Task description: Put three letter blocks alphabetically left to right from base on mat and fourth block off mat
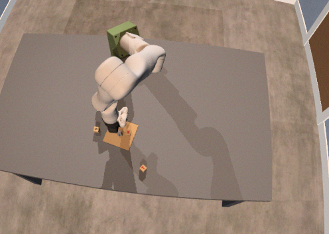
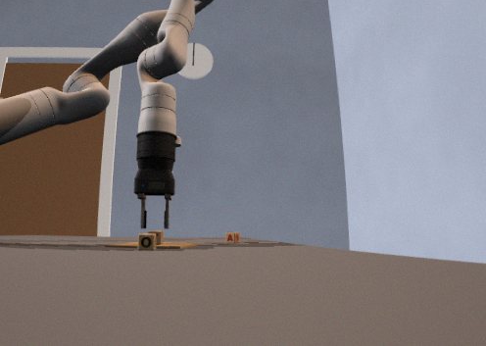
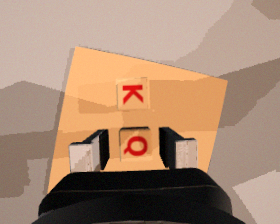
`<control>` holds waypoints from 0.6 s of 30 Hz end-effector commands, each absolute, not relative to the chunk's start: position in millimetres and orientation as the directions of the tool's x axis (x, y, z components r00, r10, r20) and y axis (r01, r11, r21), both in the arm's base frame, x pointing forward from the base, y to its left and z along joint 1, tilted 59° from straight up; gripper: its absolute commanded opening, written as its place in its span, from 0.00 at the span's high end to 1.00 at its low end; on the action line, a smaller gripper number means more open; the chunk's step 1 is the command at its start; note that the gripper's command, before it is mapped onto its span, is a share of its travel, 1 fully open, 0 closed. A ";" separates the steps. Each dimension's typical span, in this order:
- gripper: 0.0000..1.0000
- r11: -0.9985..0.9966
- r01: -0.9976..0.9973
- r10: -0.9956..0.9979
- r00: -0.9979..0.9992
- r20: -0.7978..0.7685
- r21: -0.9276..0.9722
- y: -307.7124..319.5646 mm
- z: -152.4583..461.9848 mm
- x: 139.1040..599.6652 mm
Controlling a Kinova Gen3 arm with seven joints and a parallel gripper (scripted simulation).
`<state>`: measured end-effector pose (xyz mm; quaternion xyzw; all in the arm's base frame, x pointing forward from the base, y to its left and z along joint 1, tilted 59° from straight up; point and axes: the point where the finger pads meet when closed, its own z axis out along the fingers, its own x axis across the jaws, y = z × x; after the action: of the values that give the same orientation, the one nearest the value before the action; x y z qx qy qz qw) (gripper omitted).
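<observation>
The orange mat (image 1: 111, 140) (image 2: 182, 245) (image 3: 191, 102) lies flat. The K block (image 1: 128, 132) (image 3: 132, 94) and the Q block (image 3: 135, 145) stand on it side by side with a gap, red letters on top. Seen from the base, K is left of Q and both look upright. My gripper (image 1: 120, 132) (image 2: 155, 225) (image 3: 134, 142) is open, its fingertips a little above the Q block, on either side of it in the wrist view. A block with a red letter, an A (image 1: 142, 168) (image 2: 232, 237), lies off the mat. Another block (image 1: 96, 129) (image 2: 146, 241) lies off it, a dark O on its side.
The green base (image 1: 121, 30) stands at the table's back edge. The arm reaches over the table (image 1: 215, 87) to the mat and hides part of it in the top view. The dark-lettered block is close beside the mat; the red-lettered one lies farther out, towards the table's front edge.
</observation>
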<state>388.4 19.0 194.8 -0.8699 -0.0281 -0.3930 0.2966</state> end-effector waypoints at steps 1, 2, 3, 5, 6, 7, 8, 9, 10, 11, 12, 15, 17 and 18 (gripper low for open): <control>0.21 -0.825 0.273 -0.191 0.689 0.700 -0.494 11.1 200.1 385.4; 0.21 -0.825 0.273 -0.191 0.689 0.699 -0.494 10.2 201.0 384.2; 0.21 -0.825 0.273 -0.191 0.689 0.699 -0.494 10.2 201.0 384.2; 0.21 -0.825 0.273 -0.191 0.689 0.699 -0.494 9.3 201.9 382.9; 0.21 -0.825 0.273 -0.191 0.689 0.699 -0.494 8.2 202.9 381.6; 0.21 -0.825 0.273 -0.190 0.689 0.699 -0.494 7.3 203.9 380.3; 0.21 -0.825 0.273 -0.190 0.689 0.699 -0.494 6.2 204.9 378.9; 0.21 -0.825 0.273 -0.190 0.689 0.699 -0.494 5.1 205.9 377.5; 0.21 -0.825 0.273 -0.190 0.690 0.699 -0.494 4.1 206.9 376.1; 0.21 -0.825 0.274 -0.190 0.689 0.699 -0.494 3.0 208.0 374.7; 0.21 -0.825 0.274 -0.190 0.690 0.699 -0.494 1.9 209.1 373.2; 0.21 -0.825 0.274 -0.190 0.690 0.698 -0.494 -1.5 212.4 368.7; 0.21 -0.825 0.273 -0.190 0.690 0.698 -0.495 -3.8 214.5 365.7; 0.21 -0.825 0.274 -0.190 0.690 0.698 -0.495 -4.9 215.6 364.3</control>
<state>366.2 6.3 212.0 -0.8683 -0.0304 -0.3926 0.3017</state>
